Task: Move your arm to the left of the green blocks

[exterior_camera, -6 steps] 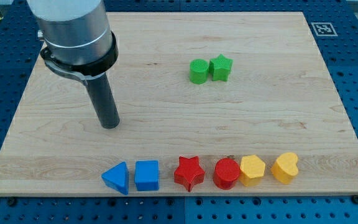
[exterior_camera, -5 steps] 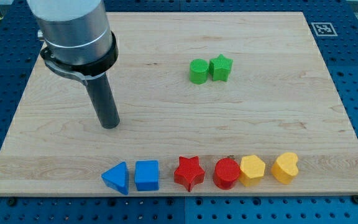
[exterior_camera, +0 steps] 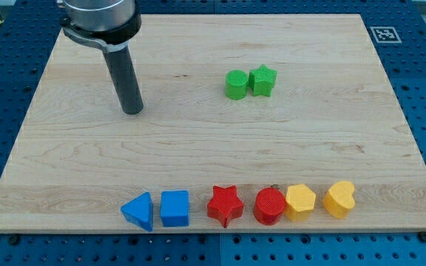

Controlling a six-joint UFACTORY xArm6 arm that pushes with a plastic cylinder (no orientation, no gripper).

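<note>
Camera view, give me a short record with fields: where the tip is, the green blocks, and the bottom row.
tip: my tip rests on the board, well to the view's left of the green blocks, touching none
green blocks: green cylinder and green star, side by side
bottom row: blue triangle, blue cube, red star, red cylinder, yellow hexagon, yellow heart

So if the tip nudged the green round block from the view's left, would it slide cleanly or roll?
The green round block sits flat on the board, so it would probably slide, not roll. It touches the green star block, so both would likely move together. My tip is well left of it.
</note>
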